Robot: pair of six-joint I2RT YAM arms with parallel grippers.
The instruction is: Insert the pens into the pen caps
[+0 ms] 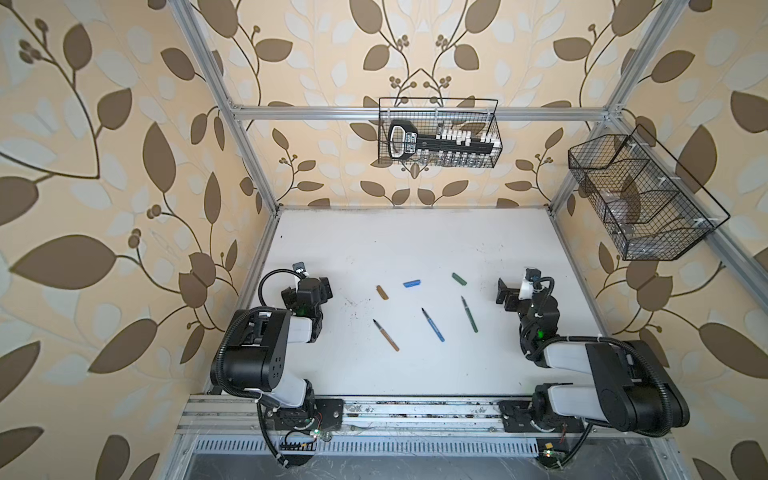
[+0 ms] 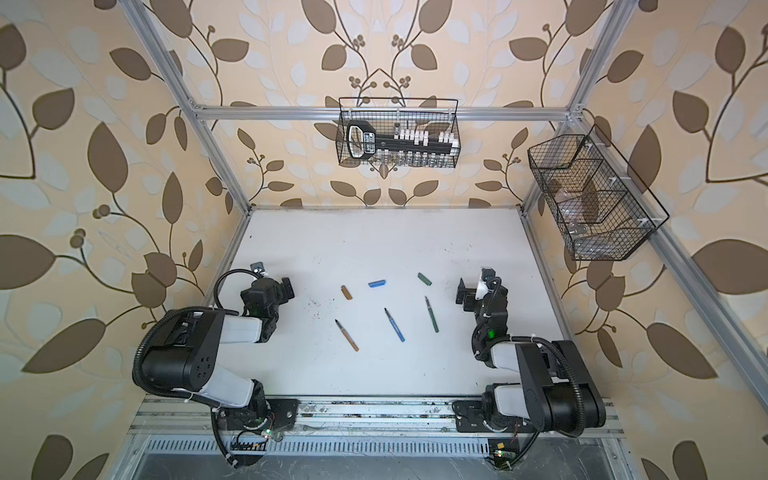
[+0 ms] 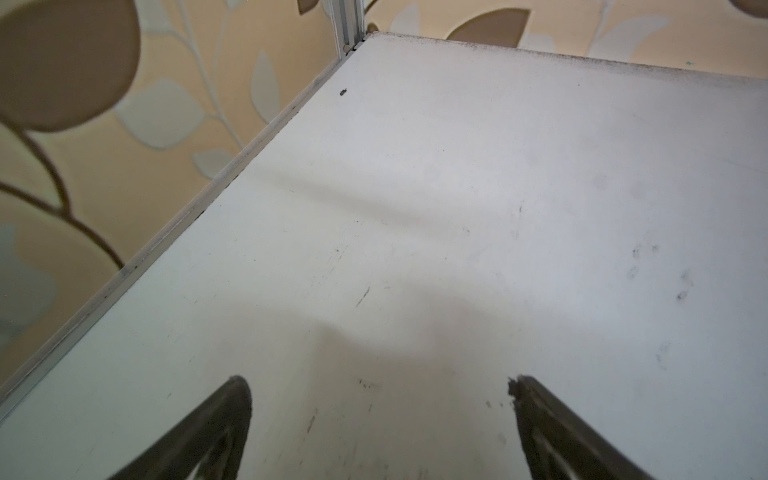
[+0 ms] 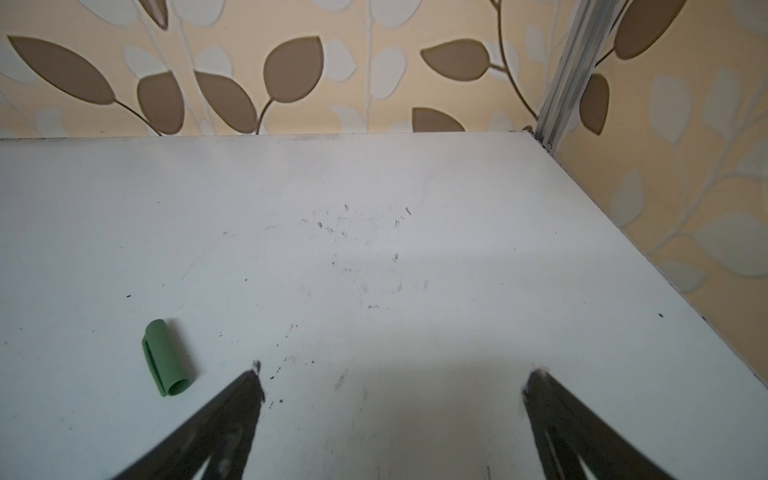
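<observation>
Clock bearings are read in both top views, with 12 at the far wall.

1. White table (image 1: 415,245): scuffed, with dark specks near the centre and the far edge.
2. Left arm (image 1: 257,349) folded at 8 o'clock; right arm (image 1: 602,365) folded at 4 o'clock.
3. Side wire basket (image 1: 648,195) hangs at 2 o'clock. Back wire basket (image 1: 457,112) hangs at 12 o'clock and holds a black tool; its small contents are not legible.
4. Left gripper (image 3: 378,380) at 9 o'clock: fingers spread wide, nothing between them, only bare table in the left wrist view. Right gripper (image 4: 397,370) at 3 o'clock: fingers likewise spread wide and empty.
5. Pens lie flat in a row near the table centre, well apart from both grippers and uncapped. The tan-brown pen (image 1: 386,335) is at 7 o'clock of centre, the blue pen (image 1: 433,324) is in the middle, and the green pen (image 1: 469,314) is at 4 o'clock. All dark tips point to about 11 o'clock.
6. Caps lie separately, each toward 12 o'clock from its matching pen and clear of it: tan-brown cap (image 1: 382,292), blue cap (image 1: 412,283), green cap (image 1: 459,279). The right wrist view shows the green cap near one fingertip, not touching it.
</observation>
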